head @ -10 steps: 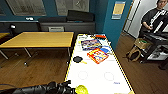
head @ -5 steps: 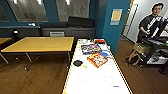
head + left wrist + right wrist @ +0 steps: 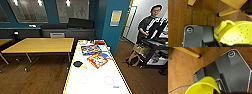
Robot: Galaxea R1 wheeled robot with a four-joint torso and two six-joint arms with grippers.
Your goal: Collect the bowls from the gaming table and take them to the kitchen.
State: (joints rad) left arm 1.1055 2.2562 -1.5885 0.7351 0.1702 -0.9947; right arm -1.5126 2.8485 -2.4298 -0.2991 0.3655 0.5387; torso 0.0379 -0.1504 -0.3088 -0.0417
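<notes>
The gaming table [image 3: 95,85], long and white-topped with a thin yellow edge, runs away from me just right of the middle of the head view. In the left wrist view a bright yellow bowl [image 3: 238,33] with small holes and a looped handle hangs above the wooden floor, and my left gripper [image 3: 224,44] is shut on its rim. The right wrist view has a smooth yellow-green bowl [image 3: 204,87] hanging over the floor, with my right gripper [image 3: 216,91] shut on it.
Flat colourful game boxes [image 3: 97,60] and a black paddle [image 3: 78,64] lie on the white top. A wide wooden-topped table [image 3: 42,45] stands to the left. A person [image 3: 150,25] stands by a dark rig cart [image 3: 155,47] at the right. A blue wall corner [image 3: 110,30] is beside the table's far end.
The whole head picture has shifted, so the camera moved. The dark arm with something yellow at the lower edge a second ago has left the picture. The white table now sits a little lower in the picture.
</notes>
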